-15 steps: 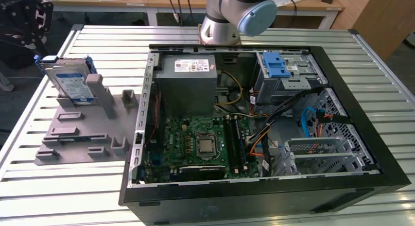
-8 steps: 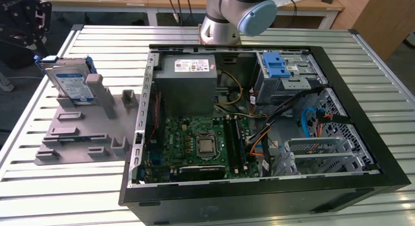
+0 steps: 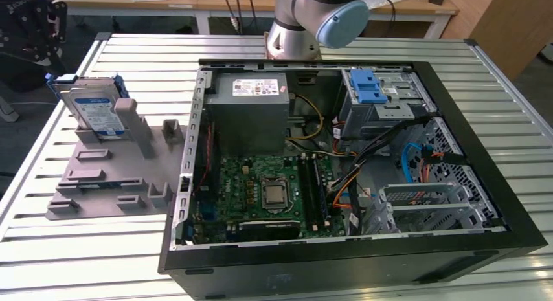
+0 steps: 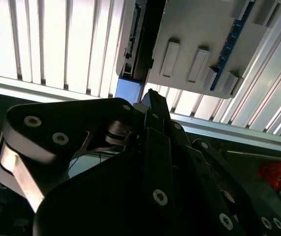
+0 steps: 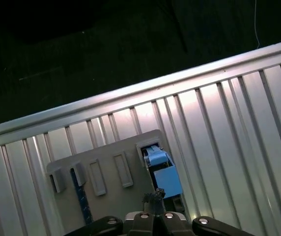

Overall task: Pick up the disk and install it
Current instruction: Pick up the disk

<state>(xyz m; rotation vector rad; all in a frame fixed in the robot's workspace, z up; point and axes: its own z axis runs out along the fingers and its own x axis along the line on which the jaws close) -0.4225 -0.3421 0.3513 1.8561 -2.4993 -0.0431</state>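
The disk (image 3: 93, 111) stands upright on edge in a grey slotted fixture (image 3: 95, 184) on the table, at the exterior view's left beside the open computer case (image 3: 346, 165). Its blue-and-white label faces the camera and a blue frame edges it. In the first wrist view I look down on the disk (image 5: 161, 172) in its slot, with my gripper (image 5: 154, 196) close to the disk's top edge. In the second wrist view the gripper (image 4: 150, 98) points at the disk's edge (image 4: 130, 49). The fingers look closed together with nothing between them.
The arm's base (image 3: 298, 22) stands behind the case. Inside the case are a grey power supply (image 3: 250, 107), a motherboard (image 3: 268, 191), cables and a drive bay with a blue latch (image 3: 370, 87). The slatted metal table's edge (image 5: 130, 93) runs close behind the fixture.
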